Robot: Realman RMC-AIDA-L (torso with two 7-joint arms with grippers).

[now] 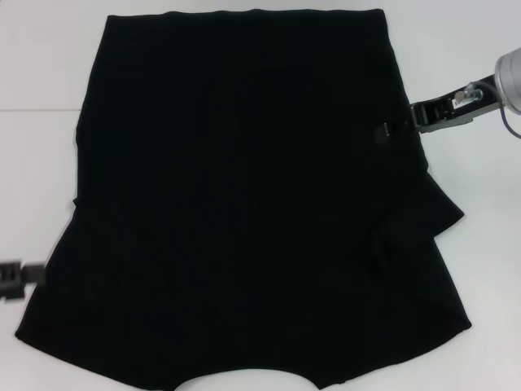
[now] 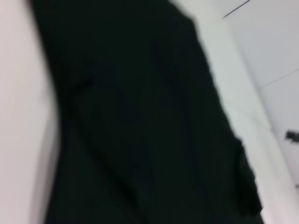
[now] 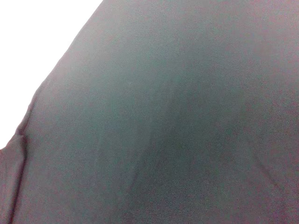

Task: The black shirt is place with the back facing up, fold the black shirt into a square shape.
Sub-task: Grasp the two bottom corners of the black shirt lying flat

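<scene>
The black shirt lies spread over most of the white table, plain side up with no lettering showing. On its right side a flap of fabric is folded inward. My right gripper reaches in from the right and its tip is at the shirt's right edge, in the far half. My left gripper sits low at the near left, just off the shirt's left edge. The left wrist view shows the black shirt running across the table. The right wrist view is nearly filled by the black shirt seen from close up.
Bare white table shows to the left and right of the shirt. The shirt's near edge shows along the bottom of the head view. A thin seam line crosses the table in the left wrist view.
</scene>
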